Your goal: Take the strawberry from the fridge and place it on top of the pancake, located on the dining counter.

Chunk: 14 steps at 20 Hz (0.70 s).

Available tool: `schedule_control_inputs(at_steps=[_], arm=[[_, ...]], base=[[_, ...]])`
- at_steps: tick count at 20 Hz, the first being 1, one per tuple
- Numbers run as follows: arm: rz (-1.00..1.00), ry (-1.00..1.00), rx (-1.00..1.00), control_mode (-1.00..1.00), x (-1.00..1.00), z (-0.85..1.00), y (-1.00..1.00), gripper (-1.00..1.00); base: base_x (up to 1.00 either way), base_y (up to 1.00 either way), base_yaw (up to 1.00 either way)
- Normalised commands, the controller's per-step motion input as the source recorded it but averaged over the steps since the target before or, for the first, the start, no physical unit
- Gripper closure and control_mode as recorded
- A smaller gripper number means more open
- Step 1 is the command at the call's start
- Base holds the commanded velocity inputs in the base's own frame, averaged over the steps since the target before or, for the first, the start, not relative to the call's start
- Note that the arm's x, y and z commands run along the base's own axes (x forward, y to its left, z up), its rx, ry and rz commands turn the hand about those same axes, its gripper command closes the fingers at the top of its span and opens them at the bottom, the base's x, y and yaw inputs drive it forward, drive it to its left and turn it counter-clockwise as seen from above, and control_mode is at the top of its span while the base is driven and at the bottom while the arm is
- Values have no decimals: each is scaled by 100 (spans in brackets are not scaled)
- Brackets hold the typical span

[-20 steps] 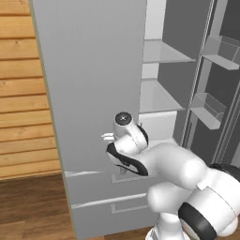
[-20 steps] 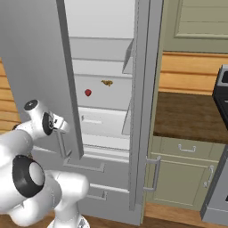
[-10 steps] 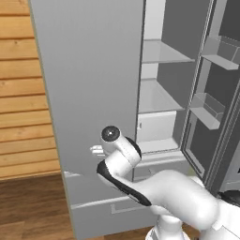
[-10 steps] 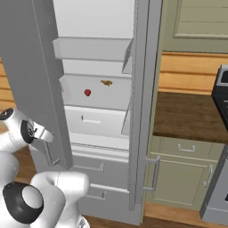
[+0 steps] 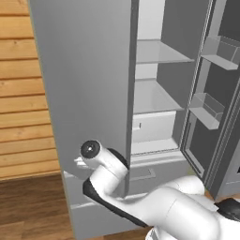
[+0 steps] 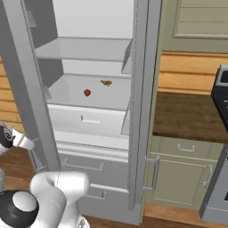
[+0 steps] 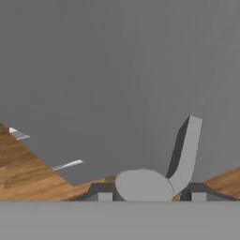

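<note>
The claw (image 7: 147,196) sat right up against the fridge's (image 6: 142,111) open left door (image 5: 79,93), its two dark tips straddling the door's bar handle (image 7: 186,149), which stood up between them. Whether those tips were pinching the bar or standing off it, I could not tell. In the left base view the white arm (image 5: 154,206) reached round the outer face of that door, low down. Inside, the strawberry (image 6: 87,92) lay on the middle shelf (image 6: 71,95), a small yellowish-brown scrap (image 6: 106,83) farther back on the same shelf, apart from it. A white drawer (image 6: 89,121) sat just beneath.
</note>
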Motion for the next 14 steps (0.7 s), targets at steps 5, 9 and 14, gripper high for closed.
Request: schedule_control_inputs(at_steps=[5, 9, 14], arm=[[-8, 0, -7, -100, -37, 0, 81, -100], [-10, -3, -14, -100, -24, 29, 40, -100], [-10, 0, -12, -100, -12, 70, 22, -100]], base=[[0, 0, 0], [0, 0, 0], [0, 0, 0]])
